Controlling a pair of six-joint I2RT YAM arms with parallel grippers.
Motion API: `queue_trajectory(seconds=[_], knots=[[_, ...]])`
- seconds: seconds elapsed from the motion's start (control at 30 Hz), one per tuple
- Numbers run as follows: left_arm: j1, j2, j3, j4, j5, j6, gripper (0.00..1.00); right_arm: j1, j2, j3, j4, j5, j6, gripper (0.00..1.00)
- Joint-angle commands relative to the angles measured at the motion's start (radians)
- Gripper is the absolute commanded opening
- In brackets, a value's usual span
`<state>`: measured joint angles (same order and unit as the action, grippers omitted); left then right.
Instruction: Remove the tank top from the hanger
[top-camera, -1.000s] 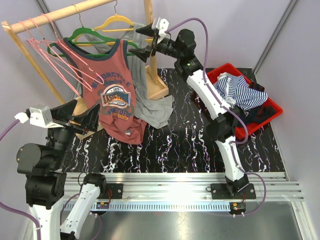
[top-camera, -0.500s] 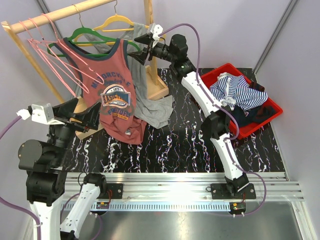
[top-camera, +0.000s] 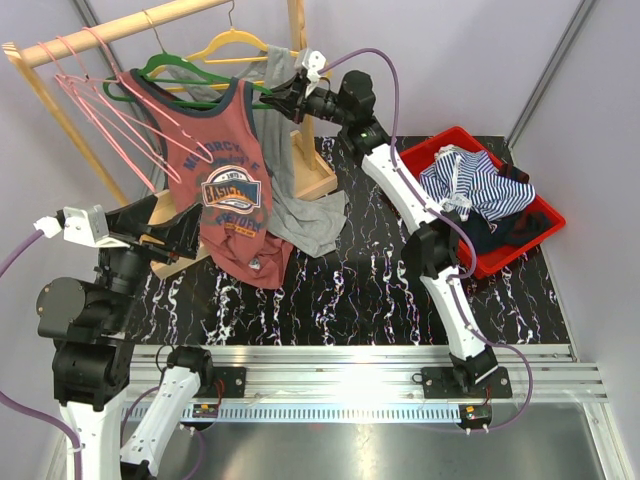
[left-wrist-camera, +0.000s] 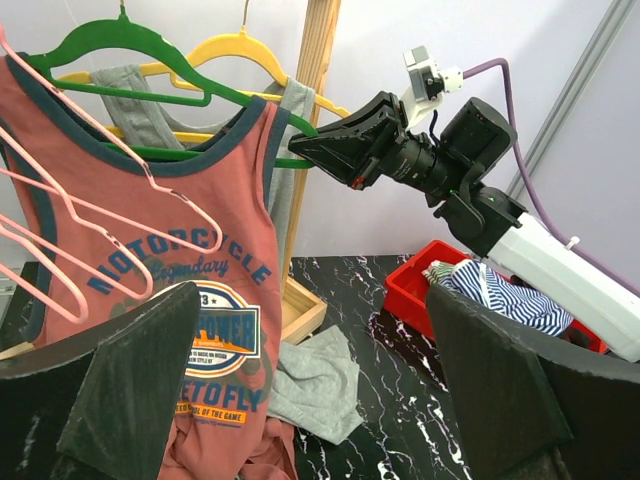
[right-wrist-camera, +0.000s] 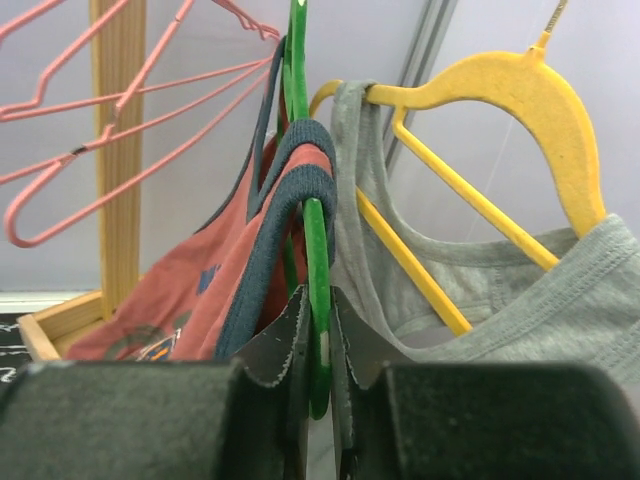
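Observation:
A red tank top (top-camera: 225, 190) with a navy trim and a chest print hangs on a green hanger (top-camera: 185, 70) from the wooden rail. My right gripper (top-camera: 275, 97) is shut on the hanger's right end. In the right wrist view its fingers (right-wrist-camera: 318, 310) clamp the green hanger (right-wrist-camera: 315, 230) just below the navy strap (right-wrist-camera: 300, 160). My left gripper (top-camera: 165, 235) stands open, at the left beside the tank top's printed front, touching nothing. From the left wrist, the tank top (left-wrist-camera: 160, 250) hangs ahead between the wide-open fingers (left-wrist-camera: 320, 380).
A grey top (top-camera: 300, 200) hangs on a yellow hanger (top-camera: 235, 42) just behind, its hem lying on the table. Empty pink hangers (top-camera: 110, 110) hang at the left. The wooden rack's post (top-camera: 298, 40) and base tray (top-camera: 325, 180) stand close. A red bin (top-camera: 530, 235) holds striped clothes.
My right gripper moved in to the left and shut on the green hanger's end. The hanger and tank top swung slightly. My left arm barely moved.

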<state>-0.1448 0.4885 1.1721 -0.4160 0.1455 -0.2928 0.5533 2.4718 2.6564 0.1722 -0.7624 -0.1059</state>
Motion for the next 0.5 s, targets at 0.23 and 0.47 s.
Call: queue_trajectory(seconds=[0.23, 0.47], knots=[[-0.004, -0.018, 0.027, 0.057, 0.000, -0.028, 0.99, -0.012, -0.123, 0.023, 0.194, 0.034, 0.206, 0.00], [-0.004, -0.030, 0.023, 0.056, 0.002, -0.032, 0.99, -0.016, -0.172, 0.000, 0.204, 0.092, 0.195, 0.00]])
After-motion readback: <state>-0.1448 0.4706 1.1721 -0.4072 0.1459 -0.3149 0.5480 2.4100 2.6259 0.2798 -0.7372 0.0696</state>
